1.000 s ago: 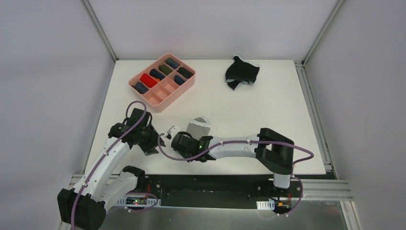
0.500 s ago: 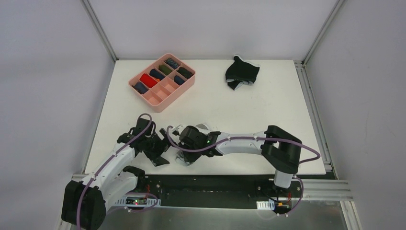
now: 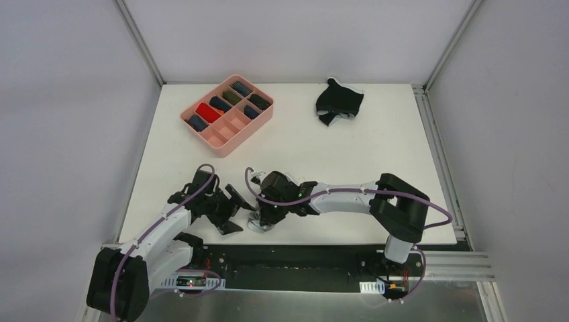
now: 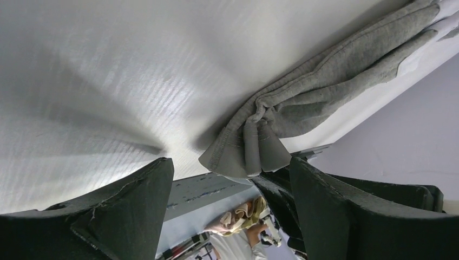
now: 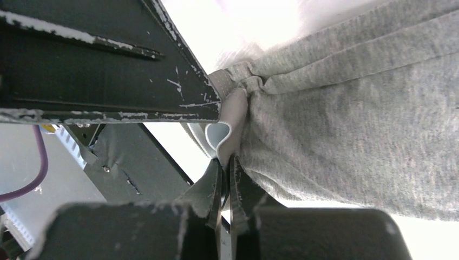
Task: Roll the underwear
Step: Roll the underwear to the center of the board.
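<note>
The grey underwear (image 5: 352, 119) lies bunched near the table's front edge, mostly hidden under my right arm in the top view, with a pale bit (image 3: 256, 225) showing. My right gripper (image 5: 227, 168) is shut on its folded hem. My left gripper (image 4: 230, 165) stands open just left of it, its fingers (image 4: 130, 211) wide apart. The cloth's pinched corner (image 4: 246, 151) sits just ahead of the gap, touching neither finger. The black underwear (image 3: 339, 102) with white trim lies crumpled at the far right of the table.
A pink compartment tray (image 3: 209, 137) with several rolled items stands at the back left. The table's front edge and metal rail (image 3: 302, 258) are right below both grippers. The left gripper's black finger (image 5: 108, 65) fills the upper left of the right wrist view.
My right gripper has dragged the grey underwear toward the front edge. The left gripper has opened wide and moved right, close beside the right gripper.
</note>
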Controlling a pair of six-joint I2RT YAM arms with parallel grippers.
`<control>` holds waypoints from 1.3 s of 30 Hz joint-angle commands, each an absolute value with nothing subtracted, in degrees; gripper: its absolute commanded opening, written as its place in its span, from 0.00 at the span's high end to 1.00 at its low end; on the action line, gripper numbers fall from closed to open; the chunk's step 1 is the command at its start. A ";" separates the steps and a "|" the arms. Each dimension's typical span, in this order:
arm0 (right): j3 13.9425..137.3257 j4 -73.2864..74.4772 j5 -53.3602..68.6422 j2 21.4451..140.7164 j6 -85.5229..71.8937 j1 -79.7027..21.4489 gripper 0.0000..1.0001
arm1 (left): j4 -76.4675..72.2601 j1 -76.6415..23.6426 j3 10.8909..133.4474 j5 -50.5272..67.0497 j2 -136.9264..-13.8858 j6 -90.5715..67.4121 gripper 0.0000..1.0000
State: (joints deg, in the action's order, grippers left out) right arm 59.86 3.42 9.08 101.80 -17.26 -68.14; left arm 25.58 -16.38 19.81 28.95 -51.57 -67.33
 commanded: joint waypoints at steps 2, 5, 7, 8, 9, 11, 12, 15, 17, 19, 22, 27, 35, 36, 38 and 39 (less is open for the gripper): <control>58.10 1.77 13.35 99.50 -19.94 -66.40 1.00 | 21.80 -15.91 19.78 31.01 -54.64 -66.53 0.20; 58.20 1.77 13.68 99.68 -19.84 -66.09 1.00 | 19.69 -15.91 19.79 32.01 -56.51 -65.87 0.19; 58.27 1.89 13.75 99.77 -19.80 -66.06 1.00 | 17.88 -15.91 19.84 33.08 -57.23 -65.62 0.18; 58.33 1.94 13.79 99.76 -19.75 -65.99 1.00 | 17.24 -15.91 19.93 33.47 -57.42 -65.57 0.16; 58.36 1.96 13.86 99.83 -19.68 -65.96 1.00 | 16.78 -15.91 20.07 33.92 -57.58 -65.52 0.15; 58.49 1.96 13.89 99.93 -19.68 -65.94 1.00 | 15.61 -15.95 20.14 34.78 -57.95 -65.48 0.13; 58.53 2.00 13.89 100.05 -19.69 -65.99 1.00 | 15.10 -15.91 20.09 35.21 -58.11 -65.48 0.13; 58.83 1.96 14.01 100.19 -19.69 -65.99 1.00 | 13.60 -15.91 19.49 36.37 -59.13 -65.90 0.12; 58.97 2.00 13.93 100.17 -19.68 -65.99 1.00 | 12.16 -15.92 18.75 36.67 -59.28 -66.67 0.12; 58.97 1.94 13.89 100.19 -19.68 -65.95 1.00 | 10.39 -15.89 17.97 37.19 -59.43 -67.70 0.13; 59.04 2.01 13.89 100.28 -19.59 -65.96 1.00 | 8.77 -15.91 17.50 37.90 -59.66 -68.54 0.20; 59.05 2.29 13.85 100.46 -19.52 -65.96 1.00 | 8.66 -15.91 17.63 37.91 -59.83 -68.63 0.39; 59.45 3.10 13.37 100.84 -19.08 -65.99 1.00 | 8.57 -15.91 17.82 37.64 -59.62 -69.07 0.61; 59.50 3.17 13.28 100.81 -18.99 -65.93 1.00 | 8.61 -15.91 17.85 37.62 -59.64 -69.12 0.64; 59.51 3.17 13.27 100.81 -18.98 -65.99 1.00 | 8.61 -15.91 17.86 37.47 -59.51 -69.38 0.71; 59.58 3.32 13.21 100.81 -18.97 -65.95 1.00 | 8.59 -15.91 17.88 37.39 -59.33 -69.47 0.74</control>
